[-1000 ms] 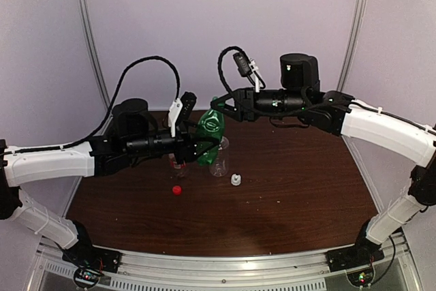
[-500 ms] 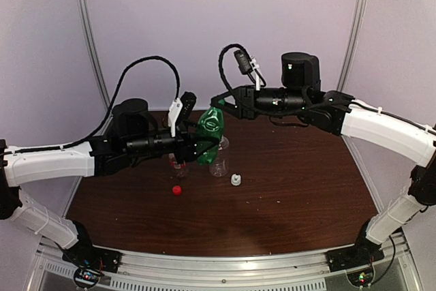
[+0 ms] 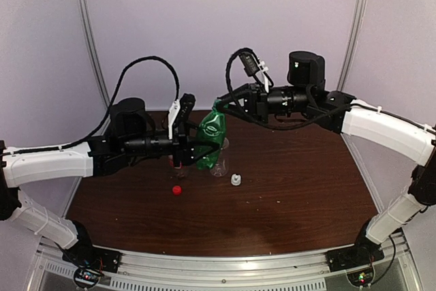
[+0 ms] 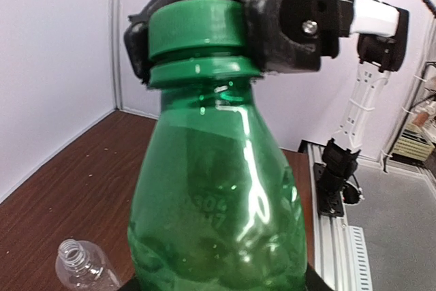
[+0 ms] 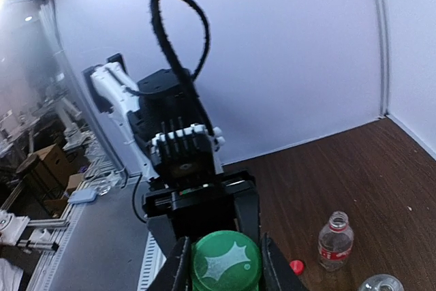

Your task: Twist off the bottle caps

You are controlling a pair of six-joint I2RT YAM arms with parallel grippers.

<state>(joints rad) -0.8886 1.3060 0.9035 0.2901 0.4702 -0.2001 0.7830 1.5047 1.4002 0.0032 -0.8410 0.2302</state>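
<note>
Right gripper (image 5: 225,267): you see it clamped on the cap (image 4: 197,28) | Left gripper (image 3: 196,146): grips the bottle (image 4: 218,195) body below the cap.

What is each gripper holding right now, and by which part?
The left gripper holds the green bottle by its lower body. The right gripper is clamped on that bottle's green cap, one finger on each side.
</note>
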